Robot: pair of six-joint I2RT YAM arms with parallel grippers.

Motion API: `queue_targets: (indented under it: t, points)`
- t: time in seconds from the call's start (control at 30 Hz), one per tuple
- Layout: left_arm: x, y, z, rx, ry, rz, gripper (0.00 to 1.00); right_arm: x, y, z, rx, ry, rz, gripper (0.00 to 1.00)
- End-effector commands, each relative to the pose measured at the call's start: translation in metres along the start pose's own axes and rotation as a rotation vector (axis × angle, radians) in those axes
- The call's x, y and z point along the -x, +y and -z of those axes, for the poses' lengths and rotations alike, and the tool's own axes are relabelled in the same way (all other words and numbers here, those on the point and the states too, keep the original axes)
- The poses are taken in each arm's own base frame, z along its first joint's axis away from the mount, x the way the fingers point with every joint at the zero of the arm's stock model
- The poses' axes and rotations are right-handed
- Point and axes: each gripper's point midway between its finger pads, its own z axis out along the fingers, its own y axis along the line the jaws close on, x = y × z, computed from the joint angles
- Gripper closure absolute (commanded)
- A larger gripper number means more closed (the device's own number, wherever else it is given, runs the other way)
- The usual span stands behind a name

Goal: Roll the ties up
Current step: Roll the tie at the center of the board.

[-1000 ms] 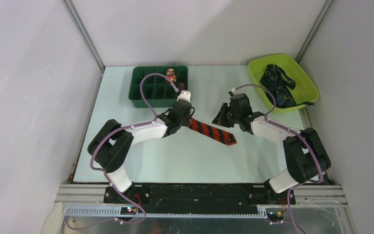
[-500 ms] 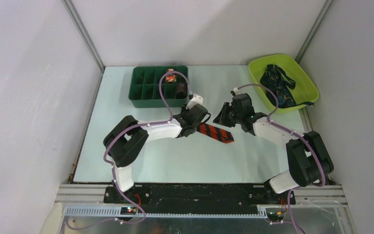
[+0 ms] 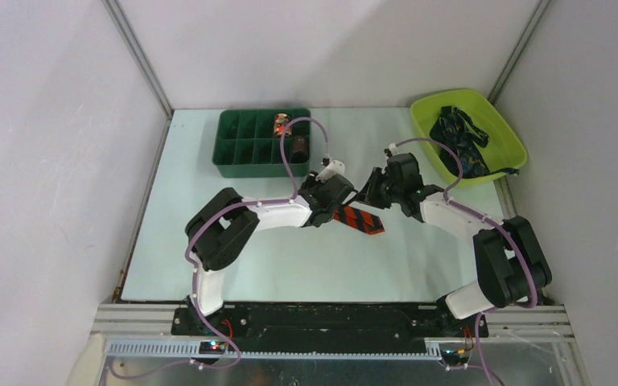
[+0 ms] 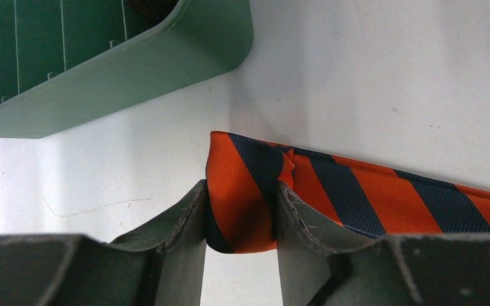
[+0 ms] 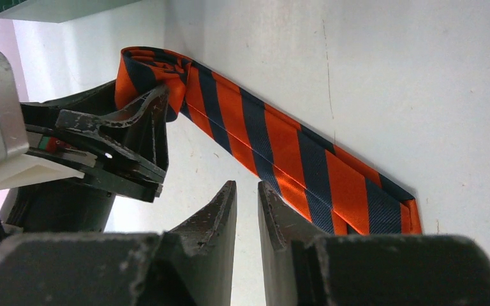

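The left gripper (image 4: 241, 213) clasps the rolled end of the striped tie (image 5: 274, 143), which lies mid-bench (image 3: 290, 257). The right gripper (image 5: 247, 197), nearly closed and empty, hovers near its tail. A slack grip could let the roll spring loose.

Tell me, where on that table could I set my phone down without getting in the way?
The near strip of table between the two arms is bare, as is the left side in front of the green box. The middle is crowded: the left claw grips the rolled end of the orange tie, with the right claw close beside it.
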Motion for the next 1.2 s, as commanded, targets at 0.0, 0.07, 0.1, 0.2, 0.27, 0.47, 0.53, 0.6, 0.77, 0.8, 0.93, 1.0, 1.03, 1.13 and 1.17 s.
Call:
queue_targets:
  t: [0.0,0.07,0.1,0.2,0.27,0.47,0.53,0.6,0.77,0.8,0.93,1.0,1.03,1.13,1.17]
  points:
    - [-0.002,-0.005,-0.001,0.017,0.006,-0.045,0.57,0.01,0.008,0.007,0.034,-0.038,0.027,0.78]
    - [-0.003,-0.009,0.0,0.013,0.008,-0.056,0.56,0.011,0.008,0.007,0.041,-0.041,0.023,0.78]
    - [-0.004,-0.01,0.0,0.011,0.009,-0.058,0.55,0.01,0.007,0.007,0.041,-0.039,0.018,0.78]
    - [-0.006,-0.013,0.001,0.0,0.014,-0.066,0.53,0.01,0.005,0.007,0.041,-0.039,0.016,0.78]
    - [-0.008,-0.015,0.003,-0.012,0.017,-0.069,0.52,0.01,0.004,0.007,0.039,-0.039,0.014,0.78]
    - [-0.009,-0.024,0.01,-0.067,0.023,-0.059,0.46,0.01,0.003,0.007,0.038,-0.04,0.011,0.78]
    - [-0.009,-0.029,0.014,-0.092,0.024,-0.056,0.44,0.01,0.003,0.007,0.038,-0.039,0.012,0.78]
    - [-0.008,-0.033,0.017,-0.116,0.022,-0.055,0.43,0.01,0.002,0.007,0.037,-0.039,0.011,0.78]
    - [-0.004,-0.042,0.025,-0.165,0.018,-0.051,0.42,0.008,0.001,0.006,0.037,-0.037,0.006,0.78]
    - [-0.004,-0.042,0.026,-0.17,0.019,-0.052,0.42,0.008,0.001,0.006,0.037,-0.035,0.006,0.78]
    - [0.0,-0.045,0.029,-0.195,0.017,-0.046,0.41,0.008,0.001,0.006,0.035,-0.035,0.006,0.78]
    - [0.002,-0.047,0.03,-0.208,0.015,-0.046,0.41,0.008,0.001,0.006,0.036,-0.034,0.006,0.78]
    - [0.002,-0.048,0.031,-0.213,0.015,-0.049,0.41,0.007,0.001,0.005,0.036,-0.033,0.005,0.78]
    - [0.003,-0.05,0.033,-0.235,0.018,-0.051,0.41,0.007,0.0,0.005,0.035,-0.032,0.005,0.78]
    - [0.003,-0.051,0.033,-0.239,0.018,-0.052,0.41,0.008,0.0,0.005,0.035,-0.032,0.004,0.78]
